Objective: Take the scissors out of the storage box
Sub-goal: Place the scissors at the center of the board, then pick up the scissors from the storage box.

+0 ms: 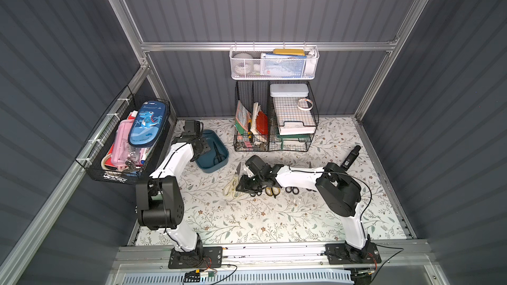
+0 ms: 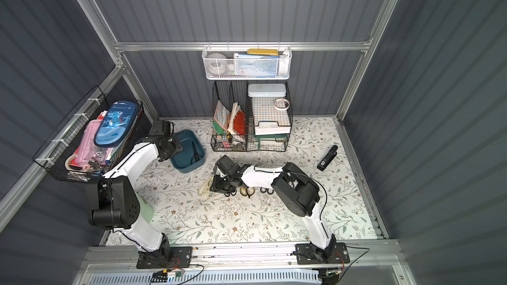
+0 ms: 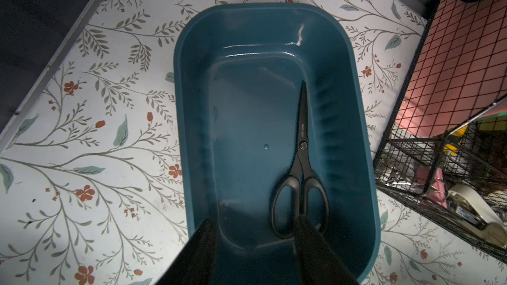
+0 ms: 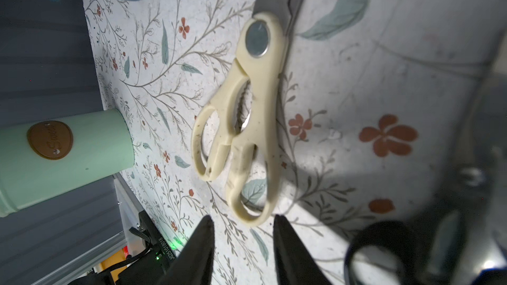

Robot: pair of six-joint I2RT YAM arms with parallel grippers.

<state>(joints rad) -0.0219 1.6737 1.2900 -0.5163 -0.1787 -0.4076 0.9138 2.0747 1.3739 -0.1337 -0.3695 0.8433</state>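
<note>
The shallow teal-blue plastic storage box [image 1: 211, 168] sits near the far left corner of the floral-covered table [image 1: 247, 223], a little in from the left edge. One pair of all-black scissors [image 3: 301, 160] lies flat on its floor along one long wall, tips pointing away from the left arm. The left fingers [image 3: 200, 256] hang over the box's near end, spread apart and gripping nothing. One of them covers part of a handle loop in the left wrist view; whether it touches the loop cannot be told.

The other scissors are out on the table in a loose row near its middle. First come large cream-handled scissors [image 4: 247, 111] with steel blades. Toward the right edge follow yellow-and-black-handled scissors [image 1: 273, 191] and small black-handled scissors [image 1: 292, 190]. The right arm partly hides this row. The right fingers [image 4: 197, 250] are low over the table just beside the cream handle loops, parted, with bare table between them, holding nothing. A blurred black handle loop [image 4: 375, 253] lies close beside them.
</note>
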